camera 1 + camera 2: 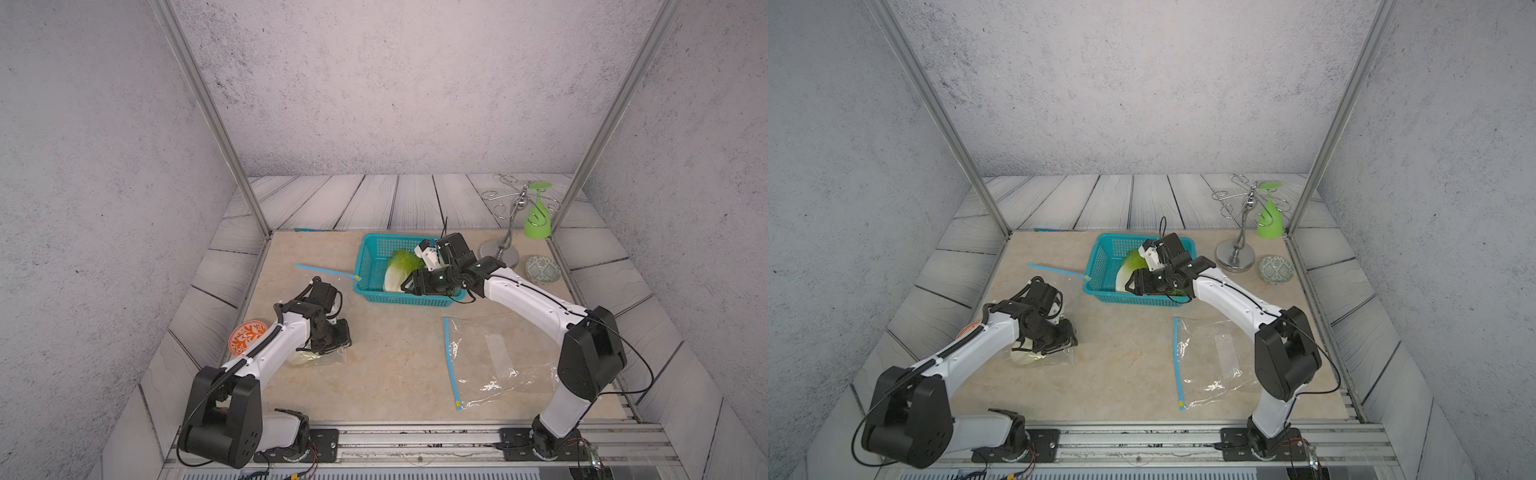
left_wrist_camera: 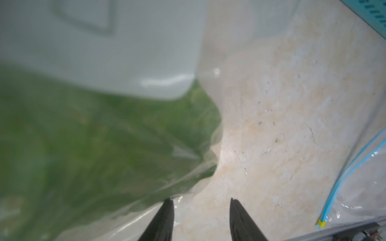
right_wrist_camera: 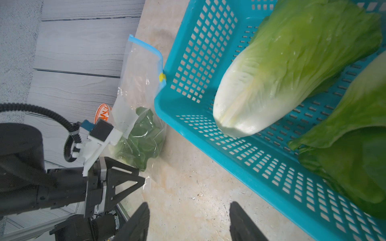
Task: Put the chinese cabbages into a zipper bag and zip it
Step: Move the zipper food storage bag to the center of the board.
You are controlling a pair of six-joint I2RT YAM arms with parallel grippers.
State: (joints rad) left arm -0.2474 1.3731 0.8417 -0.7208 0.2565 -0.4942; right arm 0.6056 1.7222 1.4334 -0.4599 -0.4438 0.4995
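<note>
A clear zipper bag point(image 1: 332, 360) lies on the table's left with one chinese cabbage point(image 2: 100, 146) inside. Its blue zip strip point(image 1: 326, 271) reaches to the teal basket point(image 1: 368, 266). My left gripper point(image 2: 201, 200) hovers low at the bag's edge, open, with bare table between its fingers; one fingertip point(image 2: 168, 208) touches the bag film. Two more chinese cabbages point(image 3: 292, 68) point(image 3: 355, 162) lie in the basket. My right gripper point(image 3: 190, 203) hangs open over the basket's front edge, holding nothing.
A second, empty zipper bag point(image 1: 498, 361) lies flat under my right arm, its blue zip point(image 1: 451, 361) facing the centre. An orange plate point(image 1: 247, 336) sits beside my left arm. A wire rack point(image 1: 511, 232), green goblet point(image 1: 538, 220) and patterned bowl point(image 1: 542, 270) stand back right.
</note>
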